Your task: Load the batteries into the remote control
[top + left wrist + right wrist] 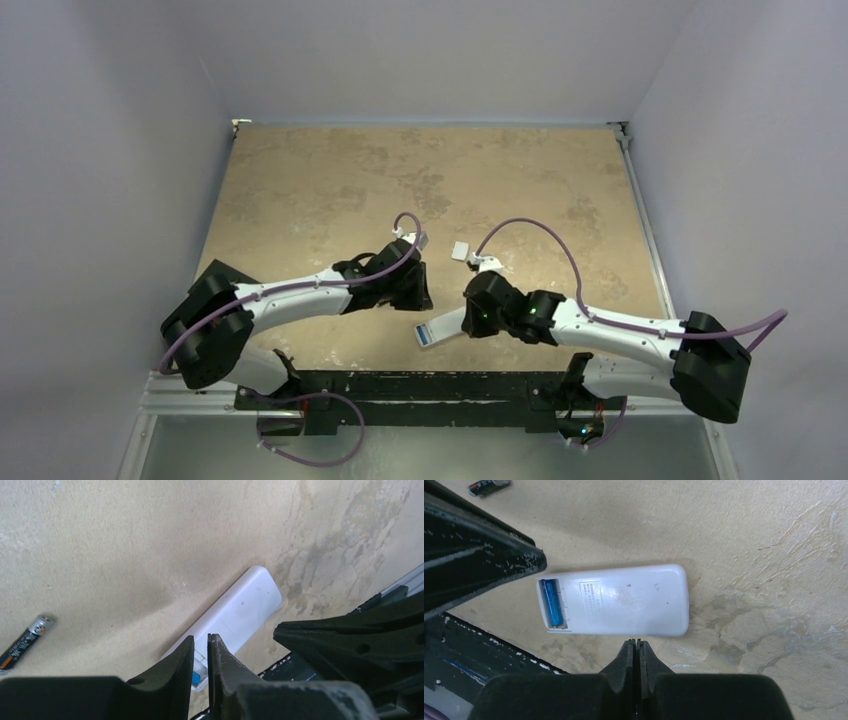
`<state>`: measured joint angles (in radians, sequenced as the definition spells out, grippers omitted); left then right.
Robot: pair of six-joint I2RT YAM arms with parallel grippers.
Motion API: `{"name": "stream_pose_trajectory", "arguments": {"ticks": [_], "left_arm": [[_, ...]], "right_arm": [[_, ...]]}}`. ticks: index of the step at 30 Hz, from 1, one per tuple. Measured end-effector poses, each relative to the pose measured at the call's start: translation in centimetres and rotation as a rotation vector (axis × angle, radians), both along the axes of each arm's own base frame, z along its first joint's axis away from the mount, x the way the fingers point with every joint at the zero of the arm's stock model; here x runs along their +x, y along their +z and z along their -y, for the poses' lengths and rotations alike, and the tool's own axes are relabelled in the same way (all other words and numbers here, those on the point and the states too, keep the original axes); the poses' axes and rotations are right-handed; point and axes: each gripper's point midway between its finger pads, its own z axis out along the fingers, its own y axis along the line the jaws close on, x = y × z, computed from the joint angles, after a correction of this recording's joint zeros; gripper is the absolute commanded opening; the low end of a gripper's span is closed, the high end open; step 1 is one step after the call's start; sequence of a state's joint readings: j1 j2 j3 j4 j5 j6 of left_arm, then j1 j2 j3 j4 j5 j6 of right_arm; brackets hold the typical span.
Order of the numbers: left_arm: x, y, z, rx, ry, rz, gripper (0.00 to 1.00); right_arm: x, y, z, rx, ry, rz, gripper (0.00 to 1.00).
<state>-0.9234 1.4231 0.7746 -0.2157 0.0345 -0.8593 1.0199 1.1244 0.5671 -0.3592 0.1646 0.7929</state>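
Note:
The remote control (624, 600) lies back up near the table's front edge, also in the top view (440, 328) and the left wrist view (242, 610). Its battery bay is open at one end, and the bright blue battery (552, 601) lies in one slot (196, 676). The dark battery (24, 642) lies loose on the table beside it (486, 486). My left gripper (201, 642) hovers over the bay end, its jaws a narrow gap apart with nothing between them. My right gripper (636, 642) is shut and empty at the remote's long edge.
A small white square piece (461, 250) lies on the table beyond the right wrist. A black rail (420, 385) runs along the front edge close to the remote. The two grippers (420, 295) (468, 308) are close together. Walls enclose the table on three sides.

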Motion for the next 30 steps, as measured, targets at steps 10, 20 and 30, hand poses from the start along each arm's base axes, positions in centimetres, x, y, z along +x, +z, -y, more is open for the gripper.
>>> {"name": "stream_pose_trajectory", "arguments": {"ticks": [10, 20, 30], "left_arm": [[1.1, -1.8, -0.2, 0.019, -0.012, -0.016, 0.0], [0.8, -2.9, -0.3, 0.03, -0.038, -0.034, 0.0], [-0.6, -5.1, -1.8, 0.08, -0.048, -0.08, 0.0]], "right_arm": [[-0.5, -2.0, 0.7, -0.06, -0.003, -0.042, 0.0], [-0.5, -3.6, 0.6, -0.097, -0.008, -0.071, 0.0], [0.3, -3.6, -0.6, -0.073, -0.019, -0.063, 0.0]]}}
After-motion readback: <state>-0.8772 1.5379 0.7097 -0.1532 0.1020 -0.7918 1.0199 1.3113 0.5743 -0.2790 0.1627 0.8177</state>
